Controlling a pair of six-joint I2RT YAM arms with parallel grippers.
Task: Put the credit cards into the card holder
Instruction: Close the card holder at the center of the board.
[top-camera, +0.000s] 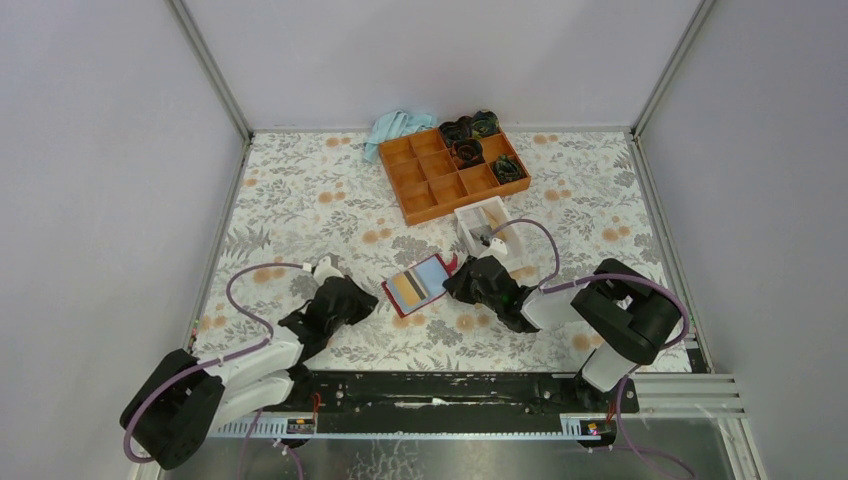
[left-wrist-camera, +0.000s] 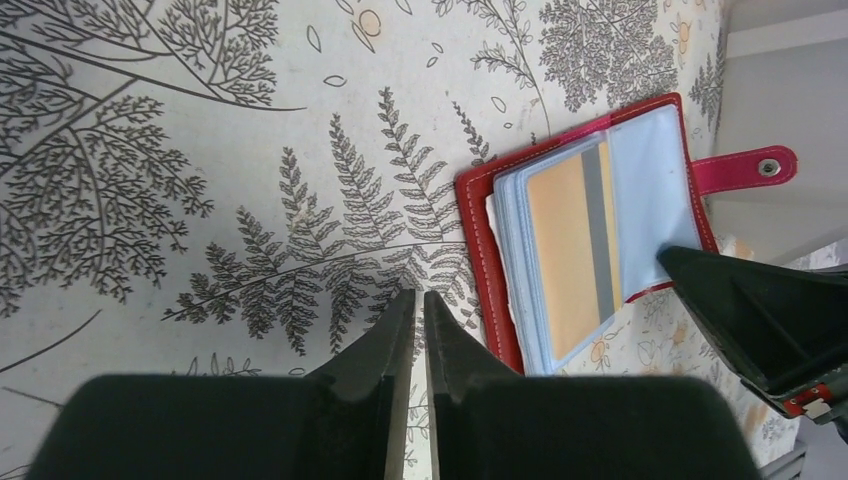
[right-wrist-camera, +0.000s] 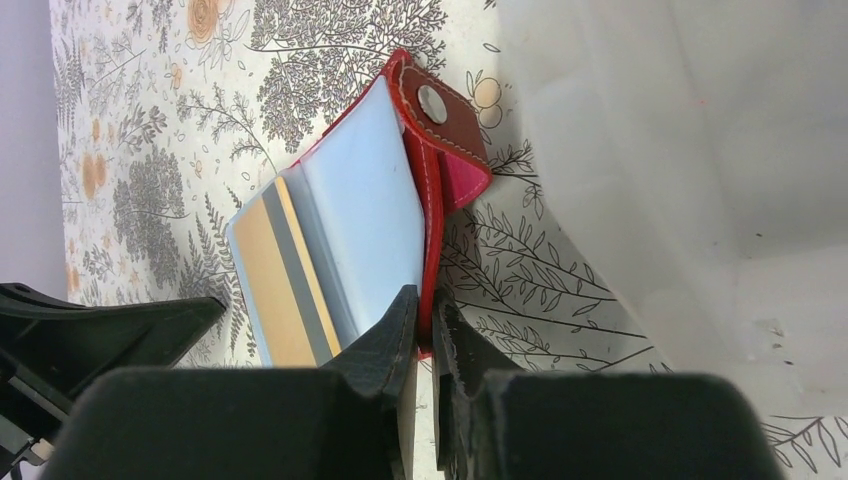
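Top external: the card holder (top-camera: 418, 285) lies open on the floral table (top-camera: 300, 200), between the left gripper (top-camera: 368, 298) and the right gripper (top-camera: 455, 283). Left wrist: the left gripper is clenched on nothing, beside the card holder. Right wrist: the right gripper pinches the card holder's red edge, and a tan credit card (right-wrist-camera: 270, 285) sits inside.

two white-and-black jointed arms (top-camera: 260, 355), looping purple cables (top-camera: 262, 267), each hand (left-wrist-camera: 418, 297) with matte black wedge fingers (left-wrist-camera: 385, 350)
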